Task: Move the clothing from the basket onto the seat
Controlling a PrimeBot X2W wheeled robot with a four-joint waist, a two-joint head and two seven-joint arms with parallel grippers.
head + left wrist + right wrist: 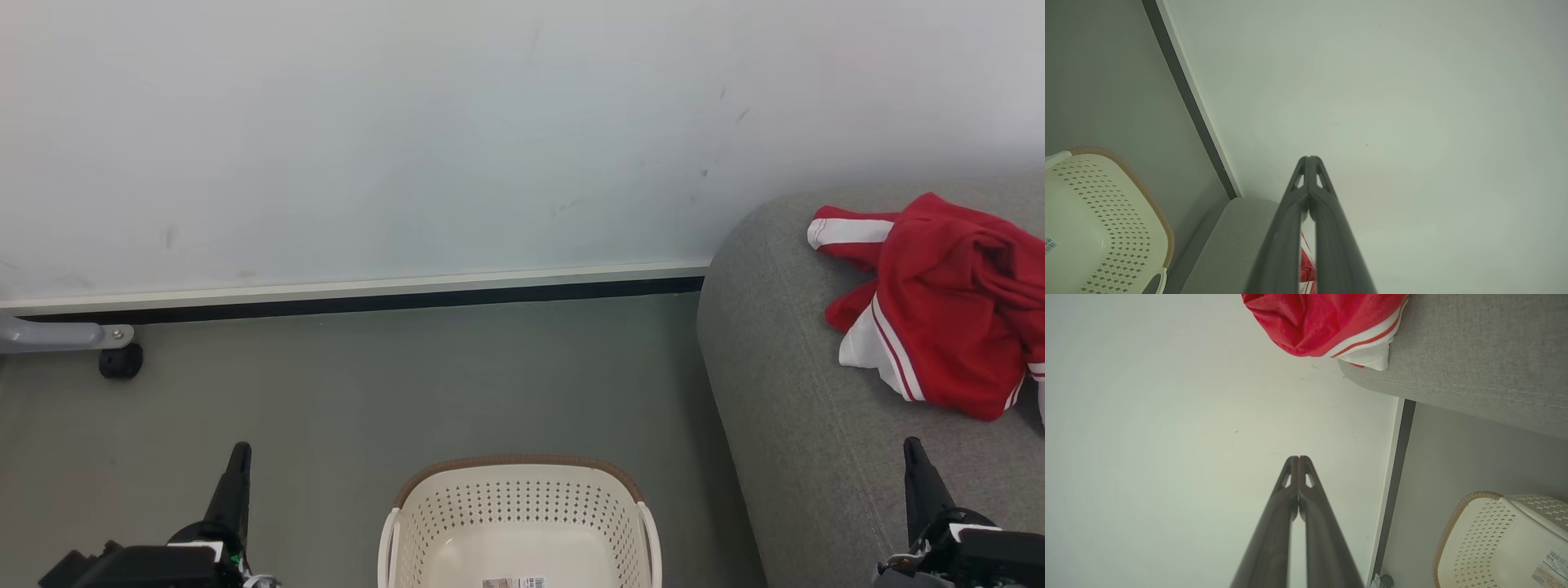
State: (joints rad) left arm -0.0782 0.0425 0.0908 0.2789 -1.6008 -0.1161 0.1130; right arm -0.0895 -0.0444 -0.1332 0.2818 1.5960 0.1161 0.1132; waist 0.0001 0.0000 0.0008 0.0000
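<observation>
At three o'clock in the head view, crumpled on the grey seat (796, 425): the red, white-striped clothing (951, 318). At six o'clock, on the floor (408, 384) just beside the seat: the cream basket (522, 502), barcode sticker (514, 582) on its bottom (print too small to read). Left gripper (240, 451) at seven o'clock and right gripper (913, 447) at five, both with fingers pressed together, holding nothing.

A pale, faintly scuffed wall (408, 122) meets the grey-green floor (367, 384) along a white skirting strip (367, 285) with a dark line beneath it — and at the floor's far left edge a grey metal leg (57, 335) rests on a black caster (121, 361).
</observation>
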